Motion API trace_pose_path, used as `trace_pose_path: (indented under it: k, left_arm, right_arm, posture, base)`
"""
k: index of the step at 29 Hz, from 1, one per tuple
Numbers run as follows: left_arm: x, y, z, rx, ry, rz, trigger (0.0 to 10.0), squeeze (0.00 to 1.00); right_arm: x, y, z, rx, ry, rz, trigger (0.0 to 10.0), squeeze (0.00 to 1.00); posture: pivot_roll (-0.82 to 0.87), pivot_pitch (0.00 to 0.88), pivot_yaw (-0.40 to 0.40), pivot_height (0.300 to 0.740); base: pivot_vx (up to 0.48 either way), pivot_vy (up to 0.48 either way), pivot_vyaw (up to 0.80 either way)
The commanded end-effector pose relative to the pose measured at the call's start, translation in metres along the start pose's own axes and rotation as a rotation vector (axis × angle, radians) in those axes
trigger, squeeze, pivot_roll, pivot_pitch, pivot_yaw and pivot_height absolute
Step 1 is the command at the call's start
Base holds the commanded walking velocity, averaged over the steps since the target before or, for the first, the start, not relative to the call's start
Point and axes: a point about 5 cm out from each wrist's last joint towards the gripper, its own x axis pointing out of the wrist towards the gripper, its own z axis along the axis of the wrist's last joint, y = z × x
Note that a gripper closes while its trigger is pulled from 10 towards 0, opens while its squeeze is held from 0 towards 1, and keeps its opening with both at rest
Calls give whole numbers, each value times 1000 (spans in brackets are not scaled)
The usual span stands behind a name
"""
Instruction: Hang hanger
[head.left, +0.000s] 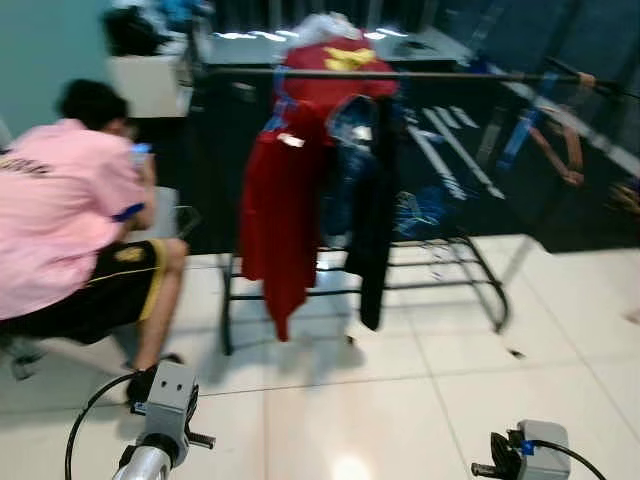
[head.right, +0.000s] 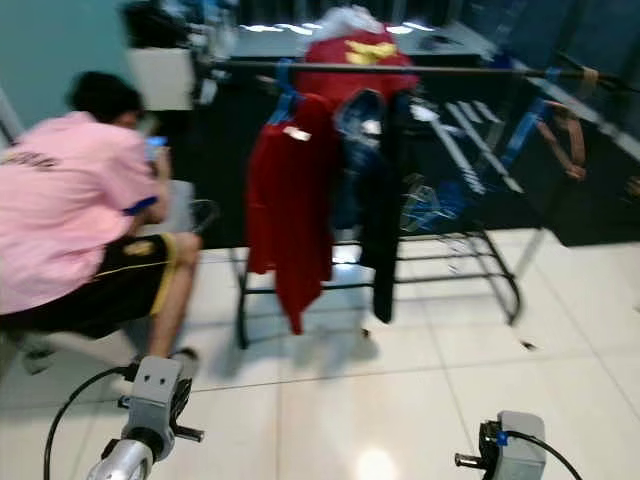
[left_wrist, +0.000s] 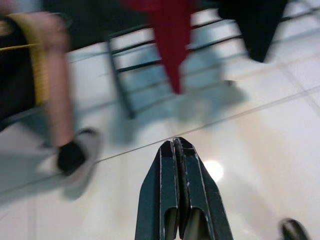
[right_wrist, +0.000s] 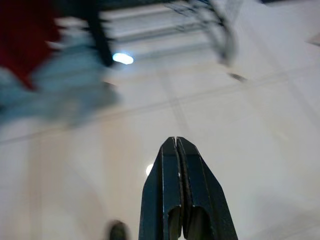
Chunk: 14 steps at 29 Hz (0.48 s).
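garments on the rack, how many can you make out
3: a red garment at the robot's left, a blue one in the middle, a black one beside it. Blur may hide more.

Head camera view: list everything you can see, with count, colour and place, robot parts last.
Clothes rack: one, black, centre, on the tiled floor.
Red garment: one, hanging at the rack's left.
Black garment: one, hanging right of the red one.
Blue garment: one, between those two.
Person: one, pink shirt and black shorts, seated left of the rack.
Floor: white tiles.
Left gripper: black fingers shut, above the floor.
Right gripper: black fingers shut, above the floor.
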Motion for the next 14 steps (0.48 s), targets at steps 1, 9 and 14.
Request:
trace_pose_path:
  k: [1,9,14]
  left_arm:
    - [-2,1,-5,-14,23,-7,10000,0]
    - [-3,2,-2,-108,-24,-21,10000,1000]
    - [-4,2,-2,-111,-26,-22,10000,1000]
  right_arm:
    - [1,-2,-2,-29,24,-25,10000,0]
    - [5,-3,-2,30,33,-33,10000,1000]
    - [7,-4,-2,23,37,-24,10000,1000]
  posture:
    - [-13,122,-44,740]
    - [-17,126,-44,740]
    - [-21,126,-47,740]
  base:
    - [0,0,0]
    - [0,0,0]
    - [0,0,0]
